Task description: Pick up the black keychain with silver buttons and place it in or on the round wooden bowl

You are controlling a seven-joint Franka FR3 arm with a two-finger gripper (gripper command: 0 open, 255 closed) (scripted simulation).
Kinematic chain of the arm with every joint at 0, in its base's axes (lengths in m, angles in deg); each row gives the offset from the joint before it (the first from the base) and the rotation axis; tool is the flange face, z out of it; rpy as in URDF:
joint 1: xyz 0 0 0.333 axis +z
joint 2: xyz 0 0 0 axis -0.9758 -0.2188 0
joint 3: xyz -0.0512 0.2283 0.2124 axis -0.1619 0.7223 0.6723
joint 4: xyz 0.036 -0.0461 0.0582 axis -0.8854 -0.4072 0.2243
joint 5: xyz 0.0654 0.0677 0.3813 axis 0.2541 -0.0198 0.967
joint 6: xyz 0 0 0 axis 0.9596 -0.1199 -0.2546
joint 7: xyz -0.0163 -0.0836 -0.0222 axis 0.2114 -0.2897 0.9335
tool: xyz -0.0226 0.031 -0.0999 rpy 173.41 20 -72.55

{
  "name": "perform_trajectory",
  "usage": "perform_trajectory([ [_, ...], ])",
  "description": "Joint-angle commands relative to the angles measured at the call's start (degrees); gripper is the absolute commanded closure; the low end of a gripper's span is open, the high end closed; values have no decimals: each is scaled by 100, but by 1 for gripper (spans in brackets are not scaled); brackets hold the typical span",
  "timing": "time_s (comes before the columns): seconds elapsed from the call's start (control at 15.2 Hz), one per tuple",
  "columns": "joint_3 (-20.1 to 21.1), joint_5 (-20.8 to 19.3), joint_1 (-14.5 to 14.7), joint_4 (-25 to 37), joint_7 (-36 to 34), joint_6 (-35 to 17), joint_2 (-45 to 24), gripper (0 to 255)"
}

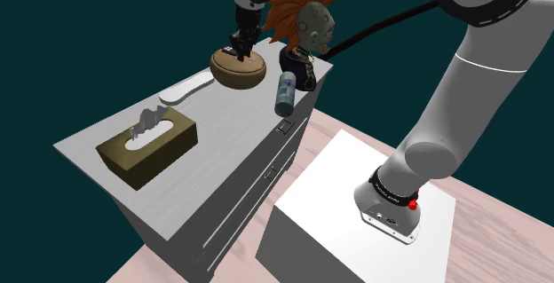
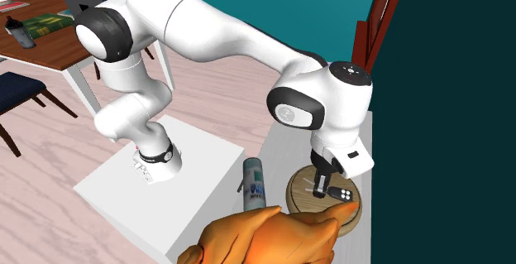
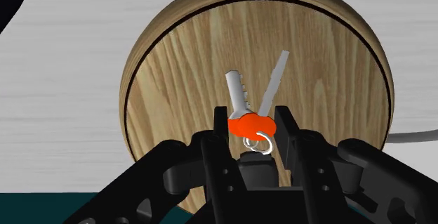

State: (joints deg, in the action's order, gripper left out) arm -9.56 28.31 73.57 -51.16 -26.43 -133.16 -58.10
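Observation:
The keychain [image 3: 251,126] has two silver keys, an orange key head, a ring and a black fob. The fob [image 2: 341,194], black with silver buttons, hangs level just over the round wooden bowl [image 2: 296,194]. My gripper [image 3: 253,123] is shut on the keychain, its fingers [image 3: 284,128] clasping the orange part from both sides. In the shoulder view the gripper [image 1: 241,51] points straight down onto the bowl [image 1: 238,73], which stands at the far end of the grey cabinet top [image 1: 222,139]. The bowl's flat inside [image 3: 316,68] lies right below the keys.
A bust with orange hair [image 1: 306,19] stands close beside the bowl, and a blue-grey can [image 1: 286,93] lies near the cabinet's edge. A flat white object [image 1: 186,88] and an olive tissue box [image 1: 146,148] sit further along the top. My white stand [image 1: 355,210] is below.

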Motion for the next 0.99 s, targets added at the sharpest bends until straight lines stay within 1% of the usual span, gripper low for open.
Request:
perform_trajectory([
  [0.0,2,-7,5,-16,-11,-51,-32,255],
  [0.46,2,-7,5,-15,-11,-51,-33,255],
  [0.53,2,-7,5,-12,-12,-50,-35,0],
  [0.86,2,-7,5,-15,-11,-51,-33,0],
  [0.92,5,6,5,99,-3,123,29,0],
])
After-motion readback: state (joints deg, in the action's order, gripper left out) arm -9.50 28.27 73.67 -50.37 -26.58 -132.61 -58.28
